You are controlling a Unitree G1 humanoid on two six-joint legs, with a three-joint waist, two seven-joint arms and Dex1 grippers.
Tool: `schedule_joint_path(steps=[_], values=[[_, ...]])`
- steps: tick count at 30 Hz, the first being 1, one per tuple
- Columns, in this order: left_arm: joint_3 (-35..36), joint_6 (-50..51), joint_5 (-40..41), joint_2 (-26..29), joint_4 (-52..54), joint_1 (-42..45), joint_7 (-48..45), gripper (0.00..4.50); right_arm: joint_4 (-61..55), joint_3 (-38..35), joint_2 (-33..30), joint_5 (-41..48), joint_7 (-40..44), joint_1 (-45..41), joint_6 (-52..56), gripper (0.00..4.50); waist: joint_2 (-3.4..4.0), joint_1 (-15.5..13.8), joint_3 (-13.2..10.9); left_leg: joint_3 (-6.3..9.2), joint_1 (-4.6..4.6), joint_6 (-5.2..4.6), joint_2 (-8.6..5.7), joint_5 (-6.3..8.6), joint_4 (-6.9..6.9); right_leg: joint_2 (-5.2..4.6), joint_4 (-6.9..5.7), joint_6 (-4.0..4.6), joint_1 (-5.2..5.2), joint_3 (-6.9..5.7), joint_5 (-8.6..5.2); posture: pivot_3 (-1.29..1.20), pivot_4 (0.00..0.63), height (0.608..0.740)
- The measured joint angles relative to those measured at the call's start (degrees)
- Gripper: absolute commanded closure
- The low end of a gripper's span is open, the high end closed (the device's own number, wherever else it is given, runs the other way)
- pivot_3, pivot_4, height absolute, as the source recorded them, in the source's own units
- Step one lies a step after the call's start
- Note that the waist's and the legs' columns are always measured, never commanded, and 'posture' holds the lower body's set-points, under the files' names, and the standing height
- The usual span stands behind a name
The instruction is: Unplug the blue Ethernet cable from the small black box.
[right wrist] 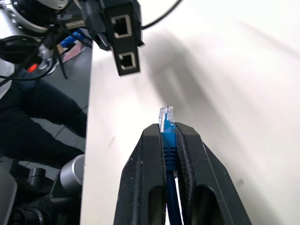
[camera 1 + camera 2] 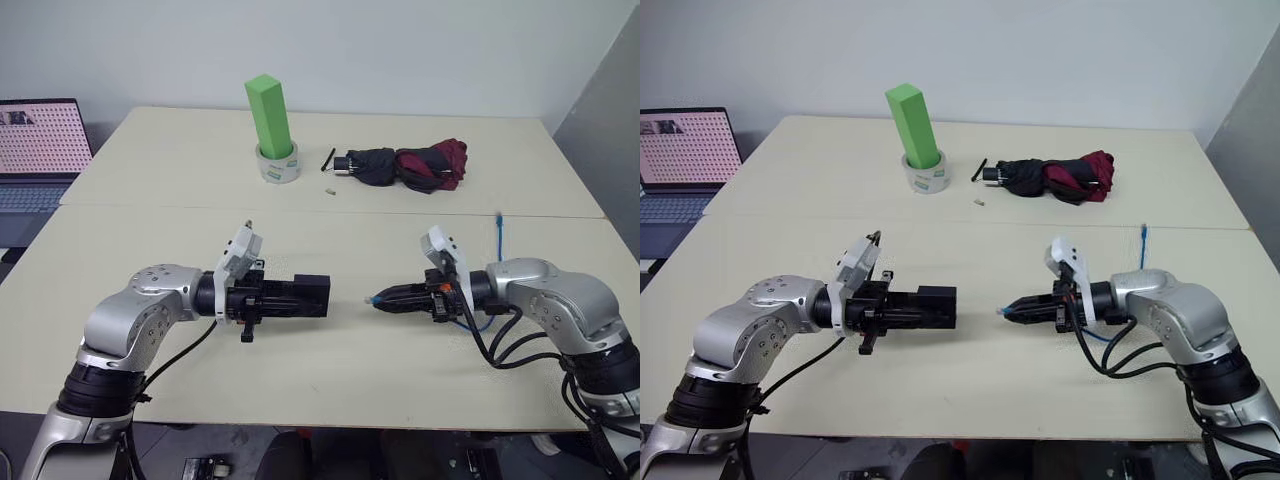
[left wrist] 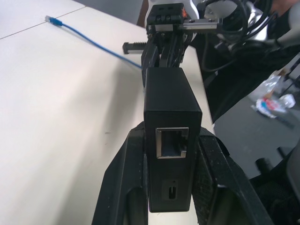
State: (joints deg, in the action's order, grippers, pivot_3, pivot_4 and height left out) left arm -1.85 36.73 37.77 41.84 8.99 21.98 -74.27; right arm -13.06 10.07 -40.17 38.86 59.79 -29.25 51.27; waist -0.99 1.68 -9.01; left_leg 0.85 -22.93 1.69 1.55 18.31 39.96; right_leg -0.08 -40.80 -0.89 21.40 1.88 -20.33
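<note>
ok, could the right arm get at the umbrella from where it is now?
Probably not yet: the right gripper is shut on the blue Ethernet cable. The tabletop between it and the umbrella looks free, but it lies well across the table.

**What we cannot see well**

The thin blue cable has a stretch near its plug hidden between the right gripper's black fingers. The small flat black box has its sides hidden by the left gripper's fingers.
</note>
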Motion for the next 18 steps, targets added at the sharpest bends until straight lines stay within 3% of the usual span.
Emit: schedule_joint_path(steps=[4,6,10,18], values=[[0.1,-1.0,-0.6,-0.2,-0.6,-0.1,1.2,3.72,5.7,0.1,0.6,-11.2,-6.6,3.4,-11.2,4.46,0.0,0.0,0.0,-0.03,0.0,0.0,-0.03,0.0,0.0,-0.01,0.01,0.0,-0.01,0.05,0.0,0.0,0.15,0.74],[0.1,-1.6,-1.2,-0.8,-0.8,-0.1,2.2,3.72,10.6,0.3,2.1,-16.5,-10.7,3.8,-16.7,3.76,0.0,0.0,0.0,-0.09,0.01,0.03,-0.02,-0.02,0.01,-0.01,-0.02,0.0,0.02,0.1,0.0,0.0,0.15,0.74],[0.1,-3.5,-2.9,-2.9,-3.0,0.0,5.2,3.72,18.3,0.0,3.8,-23.9,-16.2,4.0,-26.0,2.82,0.01,0.0,0.0,-0.11,0.0,0.2,0.0,-0.11,-0.01,0.01,-0.03,0.0,0.07,0.09,0.0,0.0,0.15,0.74],[2.4,-13.1,-10.6,-8.2,-9.3,1.0,16.5,3.72,12.9,-3.0,-0.4,-21.3,-9.1,6.3,-25.8,0.83,0.03,-0.2,0.0,-0.11,0.01,0.19,0.01,-0.11,0.0,-0.01,-0.02,0.0,0.03,0.08,0.0,0.0,0.15,0.74]])
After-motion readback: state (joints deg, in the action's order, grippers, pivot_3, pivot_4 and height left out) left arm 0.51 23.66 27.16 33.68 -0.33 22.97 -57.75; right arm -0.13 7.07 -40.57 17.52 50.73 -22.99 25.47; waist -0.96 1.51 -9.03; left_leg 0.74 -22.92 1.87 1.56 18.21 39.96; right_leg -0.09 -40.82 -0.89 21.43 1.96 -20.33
